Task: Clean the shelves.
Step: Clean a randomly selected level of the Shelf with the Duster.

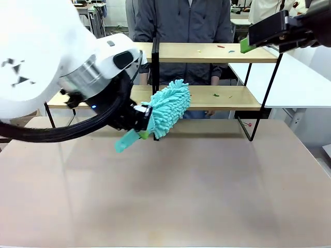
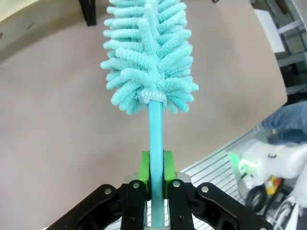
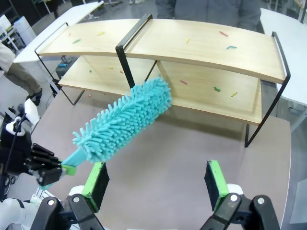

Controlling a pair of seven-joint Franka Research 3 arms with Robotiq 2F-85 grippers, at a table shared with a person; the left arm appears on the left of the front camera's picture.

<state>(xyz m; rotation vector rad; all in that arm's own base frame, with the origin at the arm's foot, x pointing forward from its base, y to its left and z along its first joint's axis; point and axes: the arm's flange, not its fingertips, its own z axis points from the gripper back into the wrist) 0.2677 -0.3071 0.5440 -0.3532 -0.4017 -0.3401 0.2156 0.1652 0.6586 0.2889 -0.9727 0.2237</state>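
Observation:
The shelves [image 1: 217,52] stand at the table's far side, two tiers of light wooden boards on a black frame with a centre post, also seen in the right wrist view [image 3: 201,48]. Small coloured scraps [image 1: 215,94] [image 3: 217,88] lie on the boards. My left gripper [image 1: 138,129] [image 2: 154,172] is shut on the handle of a teal fluffy duster [image 1: 169,106] [image 2: 146,52] [image 3: 124,120]. The duster's head points at the lower tier beside the centre post; whether it touches I cannot tell. My right gripper [image 1: 248,42] [image 3: 156,184] hangs open above the shelves' right end, holding nothing.
A person [image 1: 186,20] in a dark jacket stands behind the shelves. A white table [image 1: 300,77] lies to the right of them. The beige tabletop [image 1: 196,191] stretches bare in front of the shelves.

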